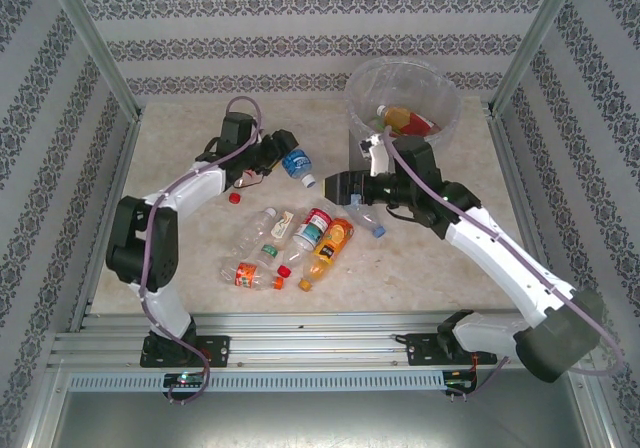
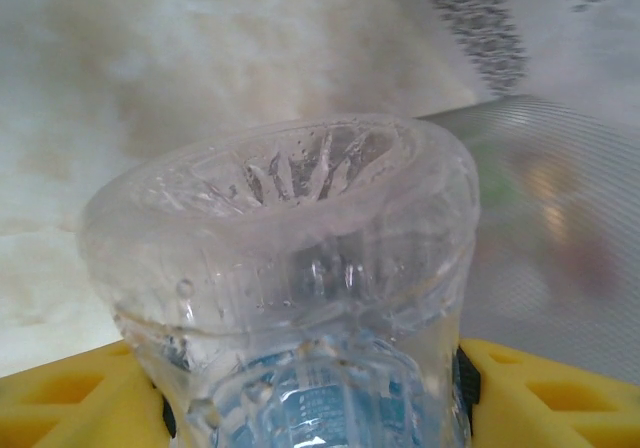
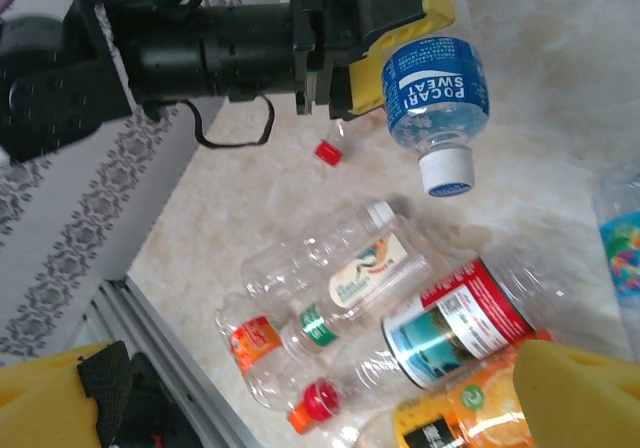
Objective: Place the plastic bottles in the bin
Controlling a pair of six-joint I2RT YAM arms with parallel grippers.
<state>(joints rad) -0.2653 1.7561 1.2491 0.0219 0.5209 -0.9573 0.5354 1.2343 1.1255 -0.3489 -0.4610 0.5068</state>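
My left gripper is shut on a clear plastic bottle with a blue label and white cap, held above the table. In the left wrist view its ribbed base sits between the yellow fingers. The right wrist view shows the held bottle hanging cap down. My right gripper stands open with nothing between its fingers, above several bottles lying on the table: a clear white-capped one, a red-labelled one, an orange one. The bin stands at the back right with bottles inside.
A clear bottle with a red cap lies on the table below the left gripper. A crushed bottle with an orange label lies nearest the front rail. Metal frame posts and patterned walls close in the table on three sides.
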